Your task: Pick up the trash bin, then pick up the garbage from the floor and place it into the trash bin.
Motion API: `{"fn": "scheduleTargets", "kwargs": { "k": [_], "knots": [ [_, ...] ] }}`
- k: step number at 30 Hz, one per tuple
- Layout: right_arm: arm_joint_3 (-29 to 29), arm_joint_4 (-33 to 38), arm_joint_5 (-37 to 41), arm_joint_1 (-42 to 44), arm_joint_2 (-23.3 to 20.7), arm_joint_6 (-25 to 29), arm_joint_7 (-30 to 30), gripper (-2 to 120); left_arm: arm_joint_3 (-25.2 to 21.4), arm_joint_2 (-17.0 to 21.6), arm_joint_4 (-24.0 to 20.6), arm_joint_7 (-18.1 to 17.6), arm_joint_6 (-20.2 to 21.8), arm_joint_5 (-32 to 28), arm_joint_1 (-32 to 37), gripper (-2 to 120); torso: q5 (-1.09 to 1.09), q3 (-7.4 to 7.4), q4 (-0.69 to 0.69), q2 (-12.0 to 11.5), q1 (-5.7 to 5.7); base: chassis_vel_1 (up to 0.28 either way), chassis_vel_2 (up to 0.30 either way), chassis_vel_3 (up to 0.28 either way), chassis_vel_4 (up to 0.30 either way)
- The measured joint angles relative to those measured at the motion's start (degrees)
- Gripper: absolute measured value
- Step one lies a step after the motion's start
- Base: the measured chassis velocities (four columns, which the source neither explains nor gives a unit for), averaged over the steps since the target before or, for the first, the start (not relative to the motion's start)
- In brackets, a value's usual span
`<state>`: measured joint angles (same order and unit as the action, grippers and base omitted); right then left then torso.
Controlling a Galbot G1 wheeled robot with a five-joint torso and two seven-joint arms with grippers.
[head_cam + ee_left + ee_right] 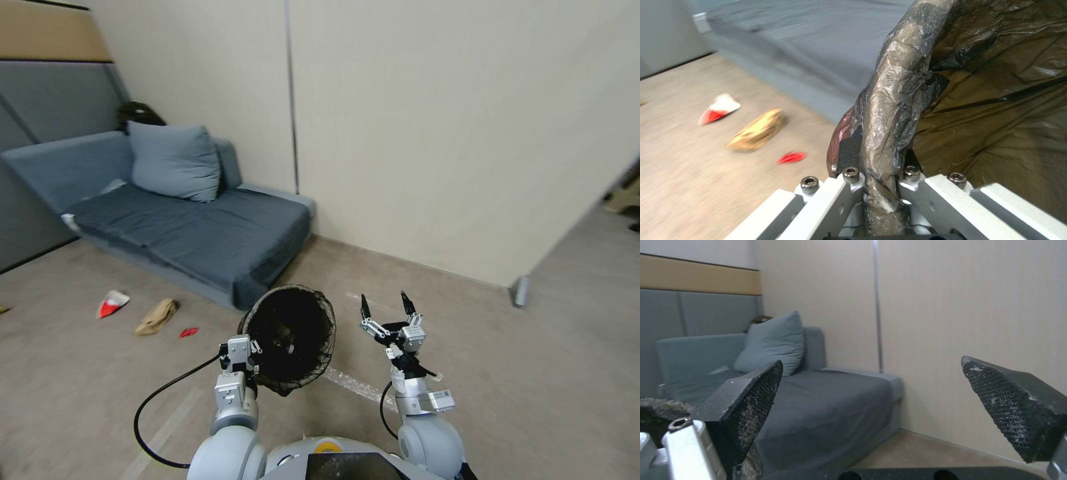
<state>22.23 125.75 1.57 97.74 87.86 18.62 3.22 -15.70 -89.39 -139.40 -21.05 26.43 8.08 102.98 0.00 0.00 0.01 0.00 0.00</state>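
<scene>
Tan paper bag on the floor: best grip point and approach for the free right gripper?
Probably from above, pinching across the narrow middle of the tan bag. It lies flat and elongated on the floor, apart from the red-and-white wrapper and red scrap, so its sides look clear. The right gripper is open and empty; the left gripper is clamped on the bin rim.

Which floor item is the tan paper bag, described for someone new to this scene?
Start at the grey sofa against the wall; three litter pieces lie on the floor before its front edge, ahead and left of the trash bin gripped by the left gripper. The tan paper bag is the middle one: crumpled, brown, and the largest, between two red wrappers.
</scene>
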Motion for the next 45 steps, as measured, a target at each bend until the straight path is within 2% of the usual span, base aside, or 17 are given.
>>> {"fn": "scheduleTargets", "kwargs": {
  "k": [45],
  "knots": [
    [-0.2,0.1,-0.8,0.0,0.4,0.8,1.9,100,0.1,0.3,0.0,0.2,-1.4,0.3,0.0,0,-0.01,0.00,0.00,0.0,0.00,0.125,0.124,0.124,0.123]
  ]
}}
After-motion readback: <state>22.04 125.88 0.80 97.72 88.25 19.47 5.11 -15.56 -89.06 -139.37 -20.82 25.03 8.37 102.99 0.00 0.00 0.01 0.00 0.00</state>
